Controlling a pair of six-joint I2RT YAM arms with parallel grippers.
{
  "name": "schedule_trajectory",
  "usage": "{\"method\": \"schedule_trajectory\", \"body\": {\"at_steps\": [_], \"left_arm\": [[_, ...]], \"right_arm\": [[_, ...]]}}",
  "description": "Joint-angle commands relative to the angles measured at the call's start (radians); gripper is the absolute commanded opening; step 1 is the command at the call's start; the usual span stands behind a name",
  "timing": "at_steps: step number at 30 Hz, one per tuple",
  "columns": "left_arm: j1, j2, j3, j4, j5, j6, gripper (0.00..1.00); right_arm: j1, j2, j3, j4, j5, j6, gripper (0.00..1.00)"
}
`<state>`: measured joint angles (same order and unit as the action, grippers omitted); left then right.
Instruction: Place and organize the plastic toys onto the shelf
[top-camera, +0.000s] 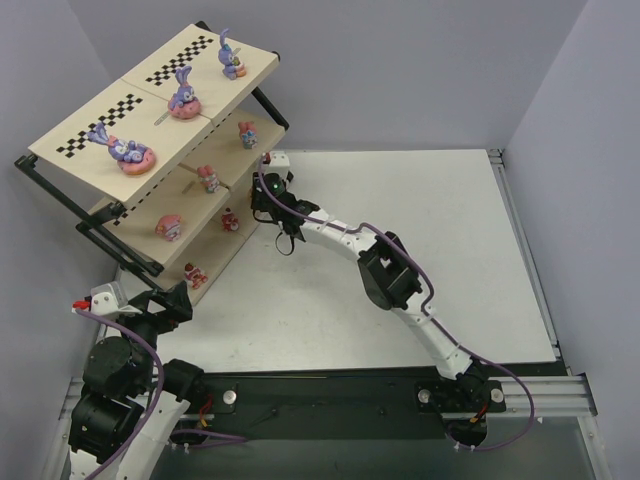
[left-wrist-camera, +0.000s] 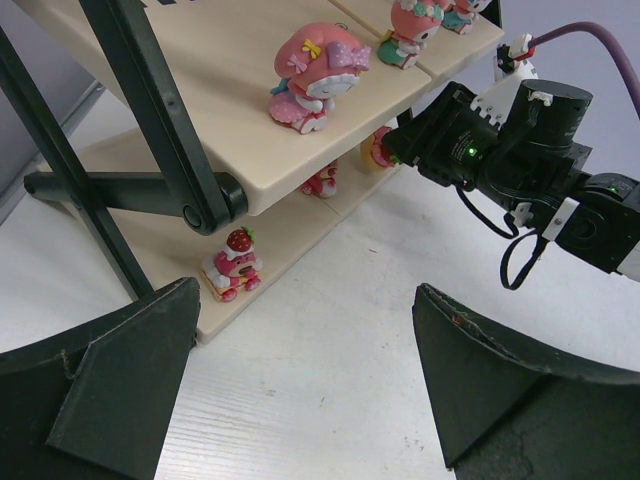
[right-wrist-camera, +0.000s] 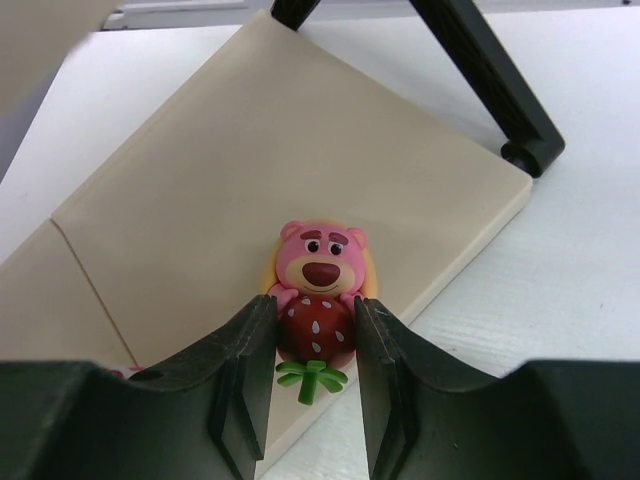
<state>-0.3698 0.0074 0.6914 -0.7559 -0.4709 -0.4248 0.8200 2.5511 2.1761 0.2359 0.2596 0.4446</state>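
The shelf (top-camera: 215, 90) stands slanted at the back left. Three purple bunny toys (top-camera: 183, 95) sit on its top board, and pink toys (top-camera: 208, 178) on the middle and lowest boards. My right gripper (right-wrist-camera: 313, 335) is shut on a pink bear toy (right-wrist-camera: 322, 262) hugging a red strawberry, at the front edge of the lowest board (right-wrist-camera: 250, 150). Seen from above, that gripper (top-camera: 258, 192) reaches in under the shelf's right end. My left gripper (left-wrist-camera: 305, 300) is open and empty over the white table, a short way in front of a strawberry-topped toy (left-wrist-camera: 233, 262) on the lowest board.
A black frame leg (left-wrist-camera: 150, 110) and its cross bar (left-wrist-camera: 110, 185) stand close ahead of my left gripper. Another frame foot (right-wrist-camera: 530, 150) rests on the table beyond the board's corner. The right arm (top-camera: 390, 275) stretches across the white table (top-camera: 450, 230). Grey walls enclose the table.
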Motion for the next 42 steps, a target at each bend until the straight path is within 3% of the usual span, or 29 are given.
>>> {"method": "schedule_trajectory", "body": {"at_steps": [1, 20, 32, 42], "left_arm": [[0.009, -0.126, 0.013, 0.033, 0.005, 0.014, 0.97], [0.011, -0.126, 0.014, 0.027, -0.003, 0.012, 0.97], [0.014, -0.126, 0.017, 0.026, -0.003, 0.011, 0.97], [0.017, -0.126, 0.016, 0.027, -0.003, 0.009, 0.97]], "right_arm": [[0.008, 0.009, 0.088, -0.003, 0.09, -0.015, 0.0], [-0.001, 0.064, 0.154, -0.056, 0.121, -0.041, 0.02], [-0.016, 0.093, 0.206, -0.113, 0.095, -0.032, 0.13], [-0.019, 0.093, 0.203, -0.11, 0.069, -0.072, 0.33]]}}
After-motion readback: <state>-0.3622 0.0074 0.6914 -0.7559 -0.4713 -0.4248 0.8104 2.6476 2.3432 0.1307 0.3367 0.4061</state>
